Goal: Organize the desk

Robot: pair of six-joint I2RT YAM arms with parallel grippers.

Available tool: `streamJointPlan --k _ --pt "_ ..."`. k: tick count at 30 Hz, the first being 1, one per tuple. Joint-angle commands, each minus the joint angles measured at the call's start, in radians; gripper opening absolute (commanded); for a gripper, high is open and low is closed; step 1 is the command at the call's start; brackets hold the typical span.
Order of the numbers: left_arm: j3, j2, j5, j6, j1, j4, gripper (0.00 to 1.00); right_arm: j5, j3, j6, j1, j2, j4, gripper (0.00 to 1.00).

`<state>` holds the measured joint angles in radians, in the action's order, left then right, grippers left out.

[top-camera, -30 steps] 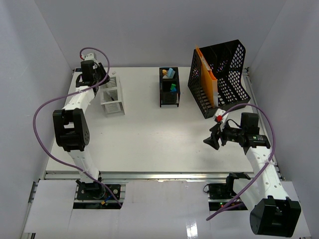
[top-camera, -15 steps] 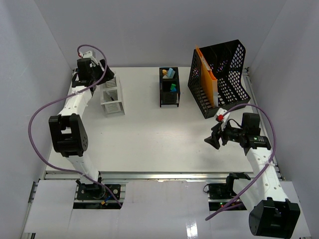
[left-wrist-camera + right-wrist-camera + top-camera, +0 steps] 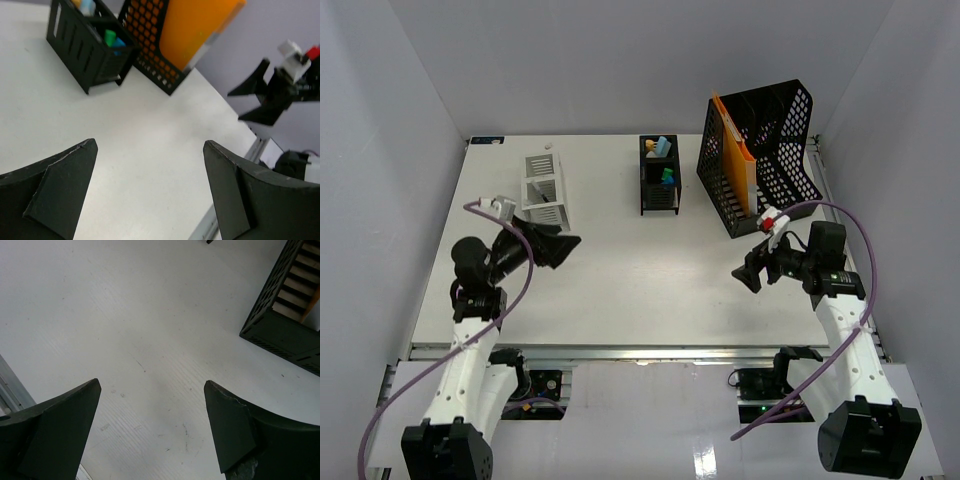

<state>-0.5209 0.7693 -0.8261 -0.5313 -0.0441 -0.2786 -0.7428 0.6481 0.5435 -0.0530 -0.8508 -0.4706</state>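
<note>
The desk (image 3: pixel 640 260) is a large white tabletop with a metal rail along its near edge. My left gripper (image 3: pixel 563 246) is open and empty, held above the desk's left part, just in front of a white rack (image 3: pixel 546 190). My right gripper (image 3: pixel 747 275) is open and empty above the desk's right part, in front of a black mesh file holder (image 3: pixel 760 160). In the left wrist view the desk (image 3: pixel 125 150) lies between my open fingers (image 3: pixel 60 192). The right wrist view shows bare desk (image 3: pixel 150 340) below the open jaws.
A small black organizer (image 3: pixel 659 175) with coloured items stands at the back middle; it also shows in the left wrist view (image 3: pixel 85 45). The mesh file holder holds an orange folder (image 3: pixel 738 155). White walls enclose the desk on three sides.
My left arm has swung back from the far left corner behind the white rack to the near left. My right gripper has shifted slightly up.
</note>
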Motion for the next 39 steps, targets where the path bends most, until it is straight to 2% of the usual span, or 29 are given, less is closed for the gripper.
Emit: streamJointPlan --k 1,10,17,22,30,39 --pt "0.100 -0.140 -0.117 0.049 -0.003 -0.010 0.98 0.022 0.055 -0.082 -0.012 0.006 0.074 0.90" --pt "0.079 -0.139 -0.126 0.076 -0.002 0.045 0.98 0.173 -0.067 -0.252 -0.085 0.055 0.261 0.90" --pt "0.087 -0.146 -0.103 0.079 -0.002 0.068 0.98 0.214 -0.084 -0.340 -0.113 0.116 0.307 0.90" --pt "0.086 -0.141 -0.105 0.072 -0.002 0.099 0.98 0.320 -0.087 -0.408 -0.119 0.135 0.342 0.90" --pt "0.068 -0.183 -0.074 0.129 -0.003 0.205 0.98 0.396 -0.081 -0.433 -0.123 0.143 0.349 0.90" --pt "0.068 -0.205 -0.068 0.139 -0.002 0.223 0.98 0.421 -0.096 -0.439 -0.131 0.180 0.363 0.90"
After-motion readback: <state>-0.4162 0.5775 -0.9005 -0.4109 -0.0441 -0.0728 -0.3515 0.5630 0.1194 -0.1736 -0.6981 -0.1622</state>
